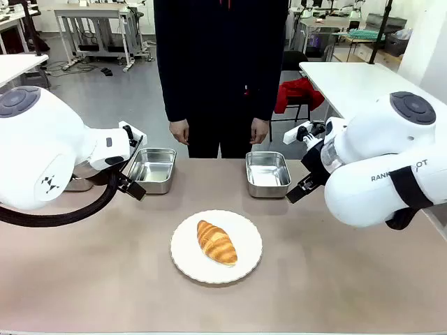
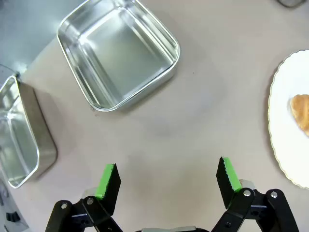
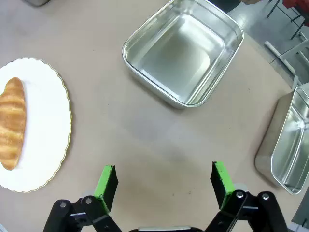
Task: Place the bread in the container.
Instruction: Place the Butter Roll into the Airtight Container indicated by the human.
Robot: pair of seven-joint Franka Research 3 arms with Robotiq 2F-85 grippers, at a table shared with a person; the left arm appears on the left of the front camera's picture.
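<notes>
The bread, a golden-brown croissant [image 1: 216, 242], lies on a round white plate [image 1: 246, 234] at the middle of the table. Two steel containers stand behind it, one at left [image 1: 152, 169] and one at right [image 1: 267, 173]. My left gripper [image 1: 133, 185] hovers beside the left container, open and empty. My right gripper [image 1: 297, 192] hangs next to the right container, open too. The left wrist view has its open gripper [image 2: 167, 178] above bare table, a container [image 2: 118, 50] ahead and the croissant [image 2: 301, 112] at the right edge. In the right wrist view the open gripper [image 3: 164, 181] faces a container [image 3: 183, 50], with the croissant [image 3: 12, 123] at left.
A person stands at the far edge with hands [image 1: 180, 130] hanging down. A third pan [image 2: 17, 140] sits left of my left gripper, and a fourth pan [image 3: 289, 142] right of my right gripper. The plate rim [image 2: 285, 96] [image 3: 43, 111] shows in both wrist views.
</notes>
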